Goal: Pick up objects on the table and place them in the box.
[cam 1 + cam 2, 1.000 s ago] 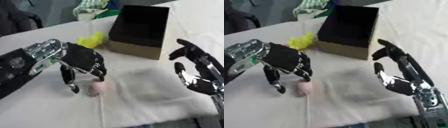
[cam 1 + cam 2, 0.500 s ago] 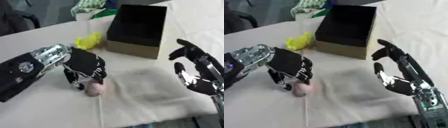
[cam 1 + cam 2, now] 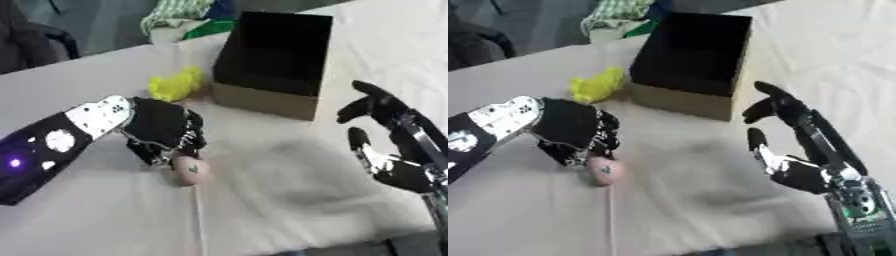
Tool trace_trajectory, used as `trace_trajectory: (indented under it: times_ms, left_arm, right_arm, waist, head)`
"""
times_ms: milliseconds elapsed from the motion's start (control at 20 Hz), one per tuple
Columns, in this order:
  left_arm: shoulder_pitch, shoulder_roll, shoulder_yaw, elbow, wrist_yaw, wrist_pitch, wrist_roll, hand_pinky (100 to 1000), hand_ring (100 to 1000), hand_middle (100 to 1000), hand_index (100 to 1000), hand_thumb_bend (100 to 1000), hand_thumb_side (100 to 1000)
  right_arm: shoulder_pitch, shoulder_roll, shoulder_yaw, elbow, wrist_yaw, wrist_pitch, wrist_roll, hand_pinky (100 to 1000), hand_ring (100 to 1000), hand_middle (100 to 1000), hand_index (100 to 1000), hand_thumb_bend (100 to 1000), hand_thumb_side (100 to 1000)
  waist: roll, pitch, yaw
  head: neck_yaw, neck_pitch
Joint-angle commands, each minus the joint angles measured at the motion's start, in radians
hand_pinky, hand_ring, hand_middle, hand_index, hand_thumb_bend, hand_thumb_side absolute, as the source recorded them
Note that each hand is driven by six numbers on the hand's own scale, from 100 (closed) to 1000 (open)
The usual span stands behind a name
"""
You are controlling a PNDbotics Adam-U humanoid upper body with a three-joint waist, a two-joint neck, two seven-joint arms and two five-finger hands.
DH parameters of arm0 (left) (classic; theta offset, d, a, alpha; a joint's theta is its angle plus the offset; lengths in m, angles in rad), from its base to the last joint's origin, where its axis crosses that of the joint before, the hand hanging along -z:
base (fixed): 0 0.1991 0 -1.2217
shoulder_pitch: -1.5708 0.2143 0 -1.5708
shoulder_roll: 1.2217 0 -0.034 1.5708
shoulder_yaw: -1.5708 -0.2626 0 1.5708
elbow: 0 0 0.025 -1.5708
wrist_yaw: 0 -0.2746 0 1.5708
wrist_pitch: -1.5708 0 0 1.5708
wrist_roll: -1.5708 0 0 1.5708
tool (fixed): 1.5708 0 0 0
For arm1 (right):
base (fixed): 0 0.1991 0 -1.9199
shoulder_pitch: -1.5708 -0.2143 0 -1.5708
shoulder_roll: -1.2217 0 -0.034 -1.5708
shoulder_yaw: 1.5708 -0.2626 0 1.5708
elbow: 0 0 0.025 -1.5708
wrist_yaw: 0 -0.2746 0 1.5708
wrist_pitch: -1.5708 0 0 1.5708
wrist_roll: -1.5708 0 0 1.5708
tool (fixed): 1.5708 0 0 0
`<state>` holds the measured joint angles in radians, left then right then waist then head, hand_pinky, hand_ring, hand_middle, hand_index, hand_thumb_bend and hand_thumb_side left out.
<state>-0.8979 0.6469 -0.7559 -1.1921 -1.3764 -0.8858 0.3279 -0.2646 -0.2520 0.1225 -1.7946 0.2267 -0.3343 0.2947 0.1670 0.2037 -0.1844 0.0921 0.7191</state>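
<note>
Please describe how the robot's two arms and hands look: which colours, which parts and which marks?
The left hand is black; its forearm carries a white mottled cover and a small purple light. The right hand is black with silver or white pieces on the fingers and palm; its wrist shows a green part.

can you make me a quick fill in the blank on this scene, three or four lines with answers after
1. The left hand is closing its fingers on a small ____ object on the table.
2. The yellow object lies to the ____ of the box.
3. The right hand hovers open, holding ____.
4. The inside of the box looks ____ in colour.

Missing words: pink; left; nothing; black
</note>
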Motion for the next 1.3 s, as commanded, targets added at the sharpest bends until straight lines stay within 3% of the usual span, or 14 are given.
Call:
trace_trajectory:
  times_ms: [50,250,400,650,900,1100,1300]
  left_arm:
    - [-0.042,0.008,0.051,0.069,-0.052,-0.021,0.119,699,524,500,621,100,245]
    - [-0.098,-0.034,0.145,0.150,-0.002,-0.021,0.164,696,534,507,617,100,244]
    - [-0.140,-0.065,0.208,0.174,0.102,-0.021,0.110,695,535,507,617,100,244]
    - [-0.225,-0.147,0.323,0.223,0.368,-0.021,-0.121,691,531,501,613,100,246]
    - [-0.311,-0.252,0.487,0.313,0.578,-0.021,-0.413,693,535,506,621,100,235]
    - [-0.361,-0.338,0.604,0.422,0.574,-0.021,-0.539,697,547,525,652,100,228]
    - [-0.397,-0.422,0.683,0.489,0.461,-0.009,-0.562,706,562,545,675,100,207]
  right_arm:
    - [-0.012,-0.002,-0.005,-0.014,-0.003,-0.001,0.002,827,668,652,1000,100,476]
    - [-0.011,0.002,-0.007,-0.014,-0.003,-0.001,0.001,827,668,652,1000,100,474]
    - [-0.010,0.004,-0.010,-0.014,-0.003,0.000,-0.001,827,668,652,1000,100,476]
    - [-0.008,0.011,-0.008,-0.013,-0.003,0.001,0.002,827,668,652,1000,100,479]
    - [-0.007,0.018,-0.008,-0.012,-0.005,0.001,0.003,827,668,652,1000,100,480]
    - [-0.007,0.025,-0.006,-0.012,-0.007,0.001,0.007,827,668,652,1000,100,483]
    - [-0.008,0.030,-0.002,-0.011,-0.009,0.001,0.012,827,668,650,1000,100,486]
  waist:
    - [-0.012,-0.014,0.002]
    - [-0.017,-0.013,0.003]
    - [-0.020,-0.012,0.002]
    - [-0.023,-0.011,0.002]
    - [-0.030,-0.010,-0.004]
    - [-0.034,-0.008,-0.009]
    - [-0.035,-0.005,-0.016]
  head:
    - [-0.002,-0.013]
    - [-0.005,-0.021]
    - [-0.007,-0.029]
    - [-0.011,-0.038]
    - [-0.012,-0.049]
    - [-0.010,-0.055]
    - [-0.008,-0.056]
